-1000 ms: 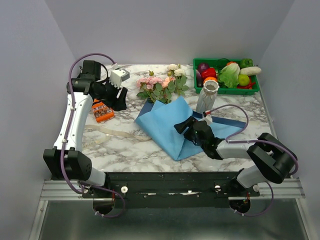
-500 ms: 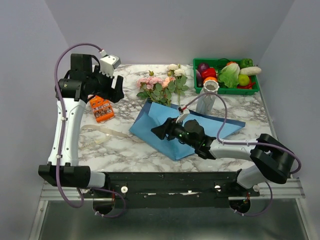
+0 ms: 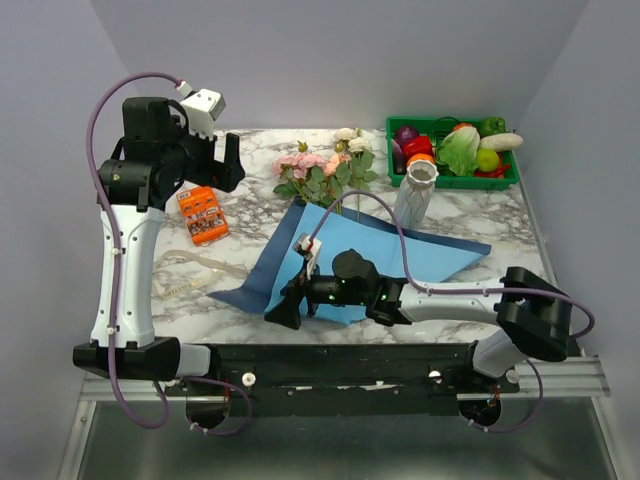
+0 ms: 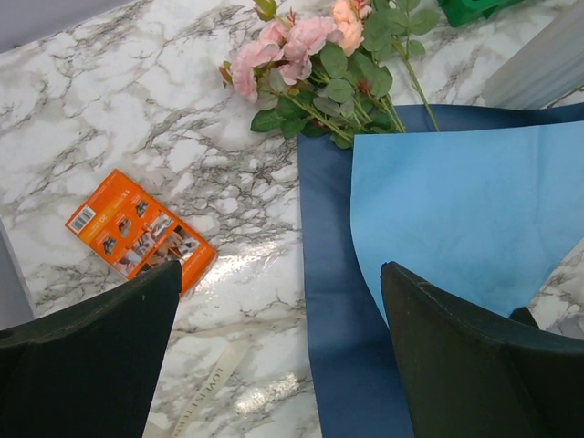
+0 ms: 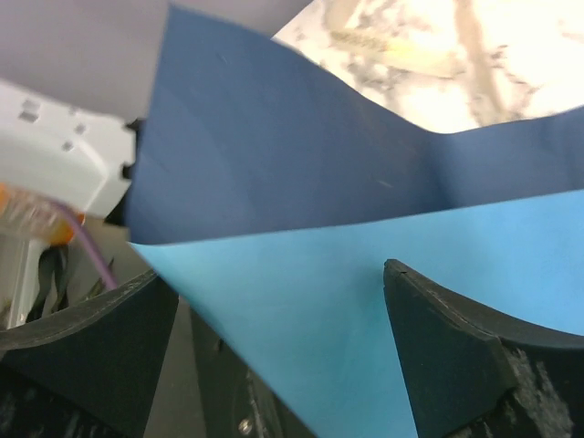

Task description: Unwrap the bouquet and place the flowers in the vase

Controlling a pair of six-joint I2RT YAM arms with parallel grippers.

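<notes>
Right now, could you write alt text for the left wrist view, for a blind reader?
The open, empty left gripper hangs over a marble table where blue wrapping paper lies unfolded, with pink and peach roses at its far edge. An orange packet lies to the left.

left gripper [image 3: 232, 162]: I lifted it and pulled it back toward the far-left corner; jaws spread wider, nothing between them
right gripper [image 3: 290, 305]: I swept it left, from the paper's right side to its front-left edge; jaws now wide apart
blue paper [image 3: 420, 250]: dragged and opened leftward; a dark flap now spreads front-left and reaches my right gripper
</notes>
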